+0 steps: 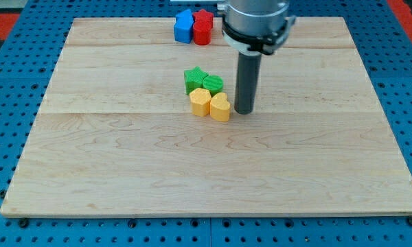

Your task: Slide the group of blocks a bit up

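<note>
A cluster of blocks sits near the board's middle: a green star [193, 78], a green rounded block [213, 84], a yellow hexagon-like block [200, 102] and a yellow heart [220, 107], all touching. My tip [244, 111] rests on the board just to the right of the yellow heart, very close to it. The dark rod rises from there to the arm's head at the view's top.
Two blue blocks [184, 26] and two red blocks [202, 27] stand together at the board's top edge, left of the arm's head. The wooden board [89, 171] lies on a blue perforated base.
</note>
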Tool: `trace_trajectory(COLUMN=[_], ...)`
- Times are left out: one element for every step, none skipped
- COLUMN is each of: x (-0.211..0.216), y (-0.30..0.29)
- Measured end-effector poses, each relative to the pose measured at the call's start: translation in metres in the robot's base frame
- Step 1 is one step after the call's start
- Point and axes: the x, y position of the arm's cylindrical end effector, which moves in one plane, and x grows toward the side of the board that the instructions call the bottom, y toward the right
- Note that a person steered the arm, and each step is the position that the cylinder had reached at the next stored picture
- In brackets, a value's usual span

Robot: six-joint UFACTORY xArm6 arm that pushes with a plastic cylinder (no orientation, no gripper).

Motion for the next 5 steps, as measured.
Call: trace_trajectory(x=[0.024,0.021,0.010,0.005,0.005], y=[0.004,-0.018,-0.027,-0.027,-0.027])
